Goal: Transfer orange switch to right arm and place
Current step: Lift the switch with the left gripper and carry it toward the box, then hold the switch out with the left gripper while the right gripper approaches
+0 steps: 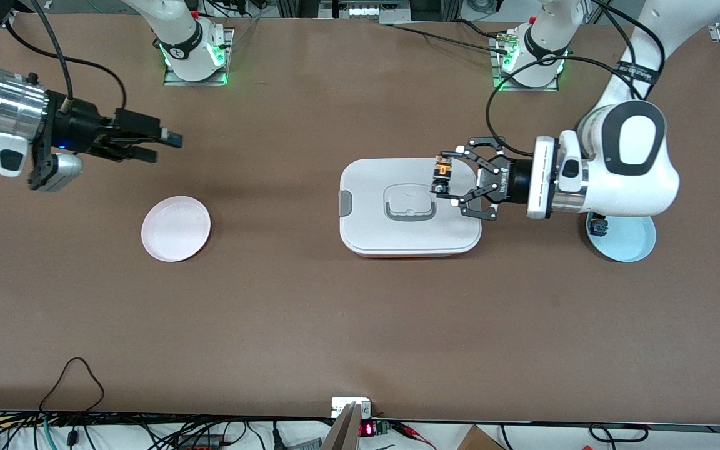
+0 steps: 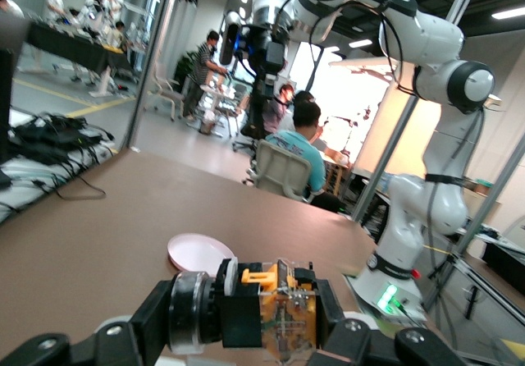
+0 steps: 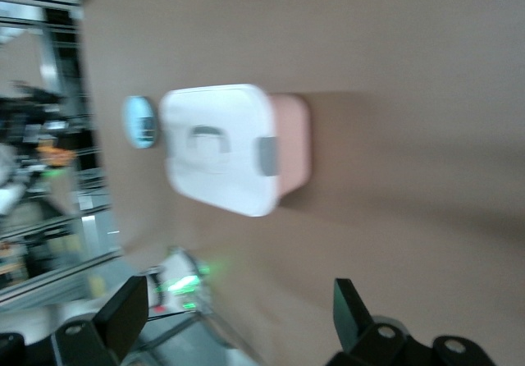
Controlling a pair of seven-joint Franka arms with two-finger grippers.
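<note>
Where the table comes nearest the front camera, only bare brown board (image 1: 360, 325). Farther up, toward the right arm's end, a pink plate (image 1: 175, 228), lying flat with nothing on it. Toward the left arm's end, at about the same depth, a pale blue plate (image 1: 632, 240), partly under the left arm (image 1: 622, 165), with a small blue-and-green component (image 1: 598, 226) on its rim side. Between the two plates, a pink box under a white lid (image 1: 410, 209) with a grey handle in the middle and a grey latch on the end facing the pink plate. Over the lid's corner toward the left arm's end, the left gripper (image 1: 454, 181), fingers clamped on the orange switch (image 1: 442, 177), held up in the air, black body and amber parts showing between the pads in the left wrist view (image 2: 275, 308). Up over bare table above the pink plate, the right gripper (image 1: 160, 145), well apart from the switch, fingers spread wide with nothing between them, on the move.
</note>
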